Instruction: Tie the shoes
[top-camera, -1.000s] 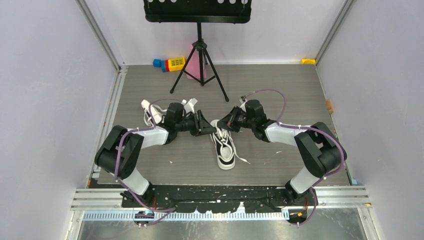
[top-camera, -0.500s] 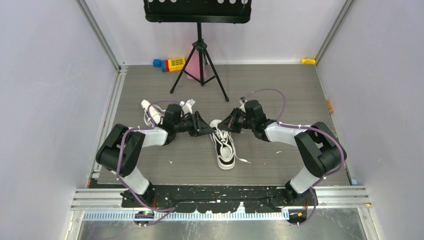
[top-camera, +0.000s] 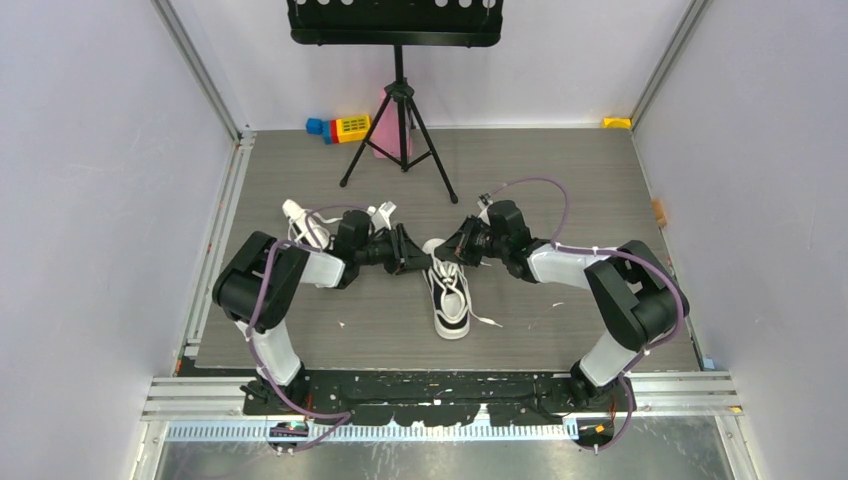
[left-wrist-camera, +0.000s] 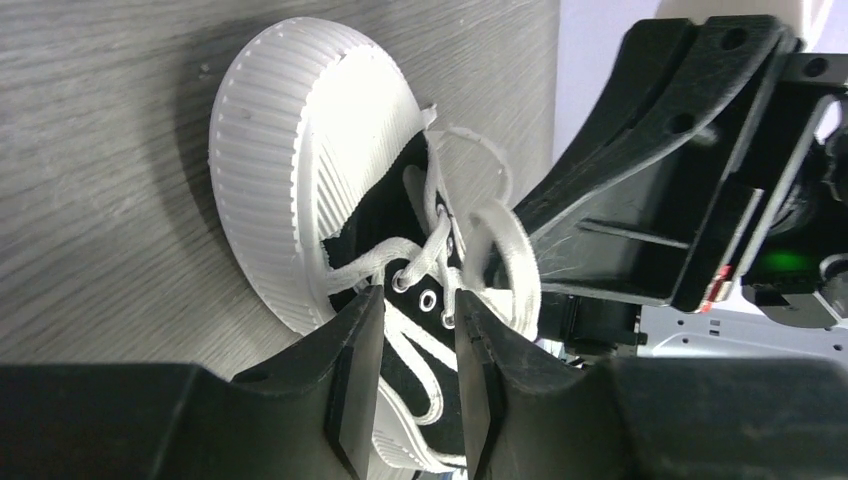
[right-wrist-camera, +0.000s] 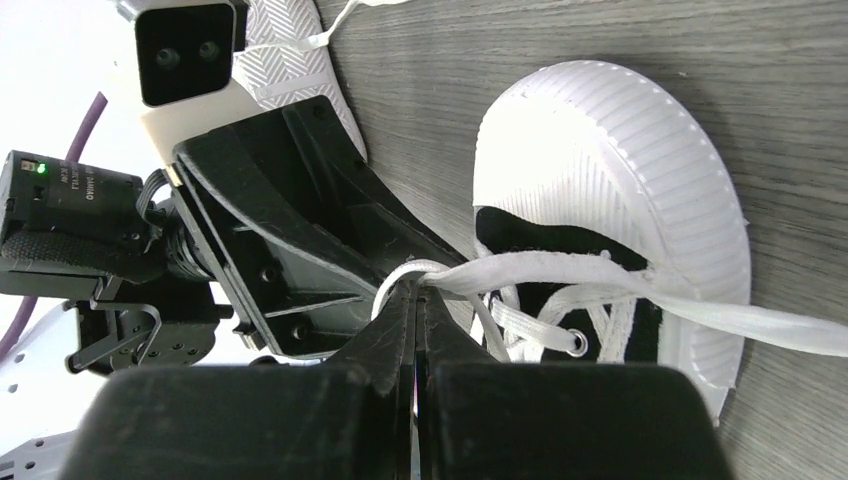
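Observation:
One black shoe with a white sole lies in the middle of the table, and its toe cap points toward both grippers. My left gripper hovers over the eyelets with its jaws a little apart. Lace crossings show through the gap, and nothing is pinched. My right gripper is shut on a white lace loop lifted off the shoe. Seen from above, the left gripper and right gripper meet over the shoe's far end. The second shoe lies behind my left arm.
A black music stand tripod stands at the back centre. Coloured blocks lie beside it. A small yellow item sits in the far right corner. One loose lace end trails on the table, right of the shoe.
My left arm's elbow has swung in toward the centre while its gripper stayed at the shoe, jaws slightly narrower. The right arm has held still with the lace.

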